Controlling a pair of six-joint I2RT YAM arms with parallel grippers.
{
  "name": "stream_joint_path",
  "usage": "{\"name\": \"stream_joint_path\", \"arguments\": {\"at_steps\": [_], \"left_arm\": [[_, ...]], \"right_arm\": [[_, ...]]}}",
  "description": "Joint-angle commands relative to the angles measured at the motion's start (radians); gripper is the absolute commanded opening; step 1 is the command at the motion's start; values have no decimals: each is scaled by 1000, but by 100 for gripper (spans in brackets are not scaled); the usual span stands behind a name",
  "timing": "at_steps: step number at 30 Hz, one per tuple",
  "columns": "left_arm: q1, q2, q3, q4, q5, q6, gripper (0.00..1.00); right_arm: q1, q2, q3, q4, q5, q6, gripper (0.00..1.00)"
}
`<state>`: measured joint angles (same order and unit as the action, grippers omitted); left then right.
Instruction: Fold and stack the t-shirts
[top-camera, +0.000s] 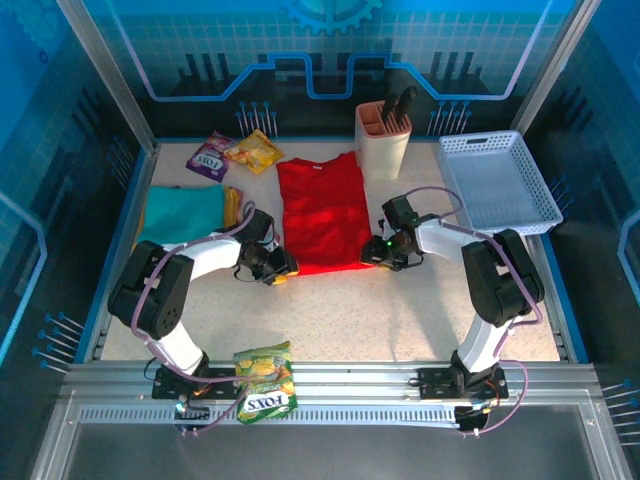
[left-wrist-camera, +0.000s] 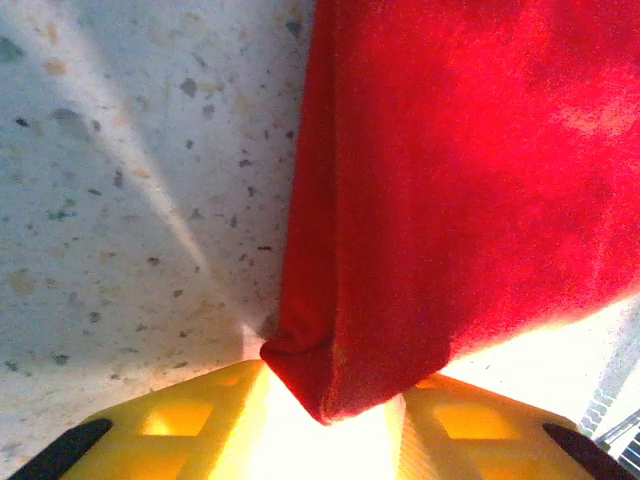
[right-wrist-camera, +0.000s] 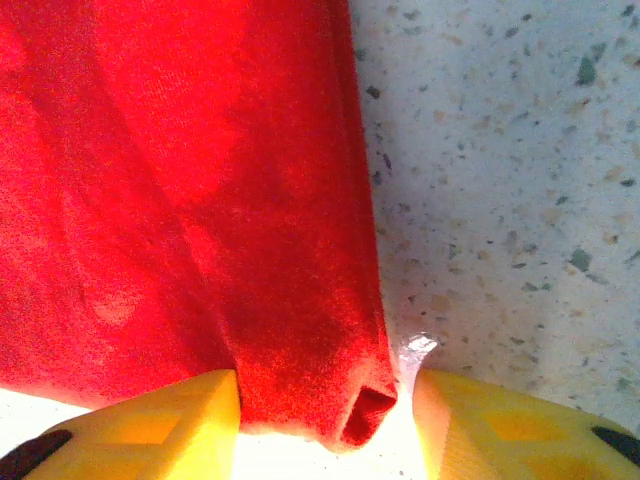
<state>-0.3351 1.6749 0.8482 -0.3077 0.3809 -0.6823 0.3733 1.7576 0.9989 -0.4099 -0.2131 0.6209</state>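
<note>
table (top-camera: 400, 310): pale speckled top, the red shirt is laid out on it

red shirt (top-camera: 322, 215): used as the landmark here. It's spread flat with the collar toward the far side, sleeves look tucked in so a long rectangle is made. Both near corners are bunched up a bit

basket (top-camera: 497, 185): white plastic, sat well off to the right of the red shirt, nothing seen inside

teal shirt (top-camera: 180, 213): folded, parked left of the red shirt, well apart from it

block (top-camera: 383, 140): pale knife block with dark handles, set just beyond the red shirt's far right corner

yellow shirt (top-camera: 233, 205): only a strip of it is seen, between the teal shirt and the red shirt

packets: purple one (top-camera: 210, 158) and yellow one (top-camera: 253, 152) dropped beyond the red shirt's far left corner; a green one (top-camera: 266, 380) is left well nearer than the red shirt, by the arm bases

left gripper (top-camera: 283, 268): at the red shirt's near left corner. In the wrist view (left-wrist-camera: 330, 385) the corner is between the yellow fingers, which are still closing and not yet pinching it

right gripper (top-camera: 372, 258): at the near right corner. Jaws are part closed (right-wrist-camera: 328, 400) with the corner between them, but a bright sliver is left beside one finger, so a real grip can't be told
</note>
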Motion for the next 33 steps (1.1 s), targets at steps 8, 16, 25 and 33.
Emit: {"name": "stream_joint_path", "arguments": {"at_steps": [8, 16, 25, 33], "left_arm": [[-2, 31, 17, -18, -56, 24, 33], [-2, 75, 28, 15, -50, 22, 26], [-2, 114, 101, -10, -53, 41, 19], [-5, 127, 122, -11, -41, 45, 6]], "right_arm": [[36, 16, -8, -6, 60, 14, 51], [51, 34, -2, 2, 55, 24, 38], [52, 39, 22, -6, 63, 18, 14], [57, 46, 47, -29, 79, 10, 1]]}}
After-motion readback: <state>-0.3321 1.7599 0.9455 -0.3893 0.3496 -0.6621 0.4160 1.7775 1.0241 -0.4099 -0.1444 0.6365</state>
